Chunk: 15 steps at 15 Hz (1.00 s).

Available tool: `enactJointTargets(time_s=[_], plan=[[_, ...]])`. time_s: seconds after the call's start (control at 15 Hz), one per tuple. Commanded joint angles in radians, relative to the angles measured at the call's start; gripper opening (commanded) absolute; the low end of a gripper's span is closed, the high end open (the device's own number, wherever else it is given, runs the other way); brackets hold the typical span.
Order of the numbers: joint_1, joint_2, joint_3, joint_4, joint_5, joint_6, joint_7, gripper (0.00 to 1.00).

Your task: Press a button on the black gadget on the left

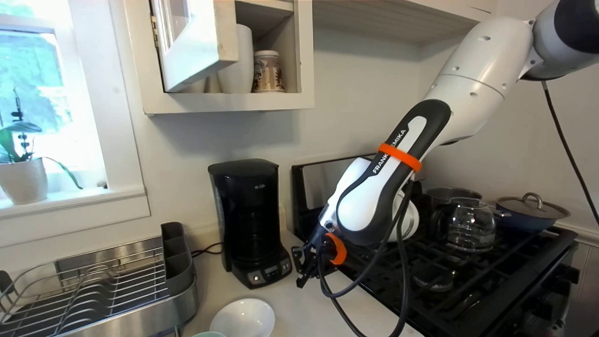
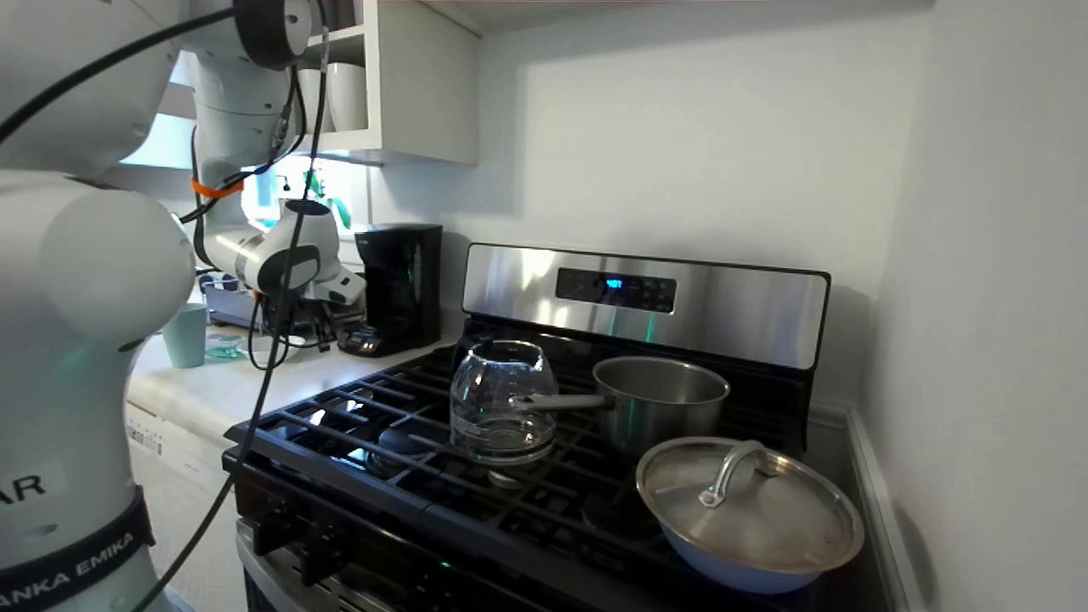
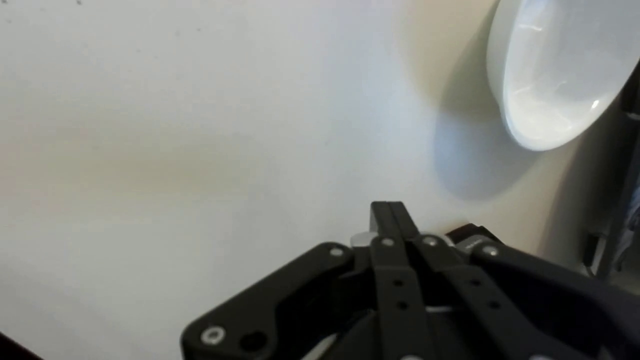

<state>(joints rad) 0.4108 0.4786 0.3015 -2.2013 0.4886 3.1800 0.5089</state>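
Observation:
The black coffee maker stands upright on the counter against the wall in an exterior view. Its low front panel carries a round light-ringed button at the left, a small display and more buttons at the right. It also shows behind the arm in an exterior view. My gripper is just right of the panel, low over the counter and apart from the buttons. In the wrist view the gripper has its fingertips together with nothing between them. A corner of the coffee maker's base peeks out behind the fingers; its buttons are hidden there.
A white bowl stands in front of the coffee maker. A dish rack is at the left. The stove at the right holds a glass carafe, a saucepan and a lidded pan. An open cabinet door hangs above.

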Motion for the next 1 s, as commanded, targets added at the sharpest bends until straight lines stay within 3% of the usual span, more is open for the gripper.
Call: enactJointTargets(time_s=[0.0,0.93], plan=[[0.012,0.078,-0.010,0.095,-0.023,0.025,-0.003,0.00],[0.058,0.168,-0.082,0.235,-0.022,0.017,0.001,0.00]])
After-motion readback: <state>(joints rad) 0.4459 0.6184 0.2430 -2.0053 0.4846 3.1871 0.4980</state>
